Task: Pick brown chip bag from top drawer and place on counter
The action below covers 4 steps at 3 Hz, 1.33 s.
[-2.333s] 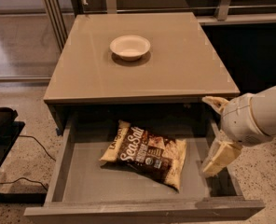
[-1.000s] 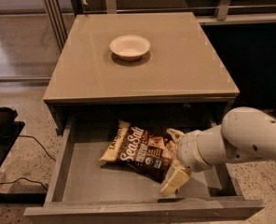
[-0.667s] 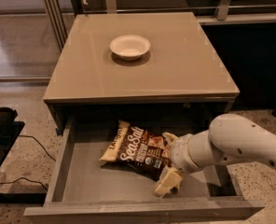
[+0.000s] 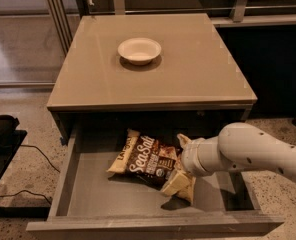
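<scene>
The brown chip bag lies flat in the open top drawer, near its middle, with white "Sea Salt" lettering facing up. My gripper reaches in from the right on a white arm and is down inside the drawer at the bag's right end. Its cream fingers are spread, one above and one below that end of the bag, and the lower one covers the bag's tan edge. The counter above the drawer is a glossy taupe square.
A white bowl stands on the back middle of the counter. A black object with a cable lies on the terrazzo floor at the left. Glass panels stand at the back left, and a dark wall is behind the cabinet on the right.
My arm has moved from the drawer's right side leftward and down into the drawer, bringing the gripper onto the right end of the chip bag. The bag has hardly moved.
</scene>
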Each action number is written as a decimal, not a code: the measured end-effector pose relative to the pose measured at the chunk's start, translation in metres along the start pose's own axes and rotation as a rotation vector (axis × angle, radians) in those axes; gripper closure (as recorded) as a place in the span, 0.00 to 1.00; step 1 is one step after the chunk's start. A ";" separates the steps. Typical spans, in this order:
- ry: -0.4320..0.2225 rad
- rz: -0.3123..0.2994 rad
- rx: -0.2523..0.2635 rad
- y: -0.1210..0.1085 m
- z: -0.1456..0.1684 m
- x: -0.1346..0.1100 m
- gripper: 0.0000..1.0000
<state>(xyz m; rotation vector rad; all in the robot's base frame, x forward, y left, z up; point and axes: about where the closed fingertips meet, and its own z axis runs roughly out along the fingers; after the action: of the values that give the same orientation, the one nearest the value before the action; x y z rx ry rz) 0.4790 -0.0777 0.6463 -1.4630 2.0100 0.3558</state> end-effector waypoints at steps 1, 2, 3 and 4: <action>-0.006 0.037 -0.015 0.005 0.013 0.007 0.00; -0.006 0.071 -0.045 0.014 0.026 0.015 0.00; -0.006 0.071 -0.045 0.014 0.026 0.015 0.20; -0.006 0.071 -0.045 0.014 0.026 0.015 0.42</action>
<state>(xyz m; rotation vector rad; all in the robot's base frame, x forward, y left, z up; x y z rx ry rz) 0.4711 -0.0697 0.6152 -1.4187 2.0657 0.4375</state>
